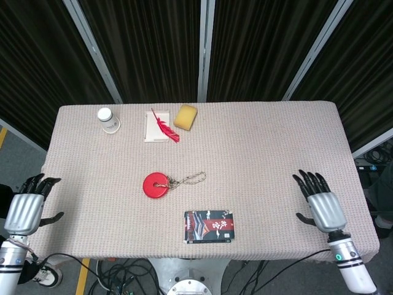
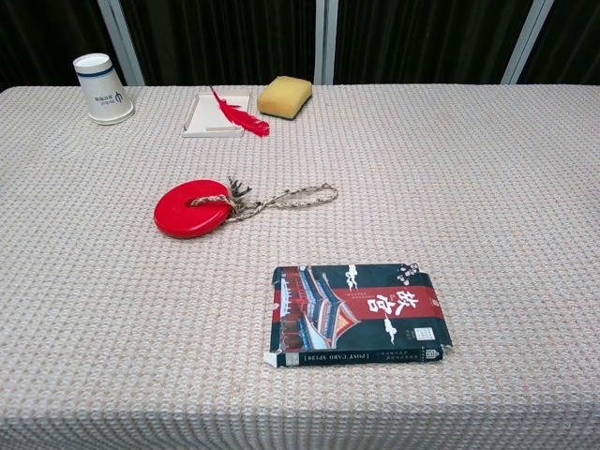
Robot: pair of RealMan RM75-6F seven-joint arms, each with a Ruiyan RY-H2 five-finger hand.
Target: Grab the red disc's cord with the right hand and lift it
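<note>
The flat red plastic disc [image 1: 156,185] is lying a bit left of centre in the head view, and its braided beige cord [image 1: 189,179] is trailing off to the right from the hole in the middle, looped at the far end. The knot where the cord meets the disc is just a frayed tangle, hard to make out even in the chest view. Nothing is touching either one.

The right hand [image 1: 323,203] is hovering over the table's right edge at lower right in the head view, fingers spread apart, holding nothing, well apart from the cord. The left hand [image 1: 26,206] is hanging off the table's left side at lower left, fingers also apart and empty. Neither hand is showing up in the chest view, and both forearms are getting cut off by the bottom of the frame.

Just below the disc a single dark printed card box with a red band [image 1: 209,226] is lying flat; its lettering is too small to read. Along the far edge, upper left: one white paper cup [image 1: 107,118] standing upside down, contents not visible, one shallow white tray [image 1: 153,129] with one red feather [image 1: 164,127] lying across it and poking over the rim, and one yellow sponge block [image 1: 185,117] just beside the tray. Everything is sitting on the beige woven tablecloth [image 1: 270,147].
</note>
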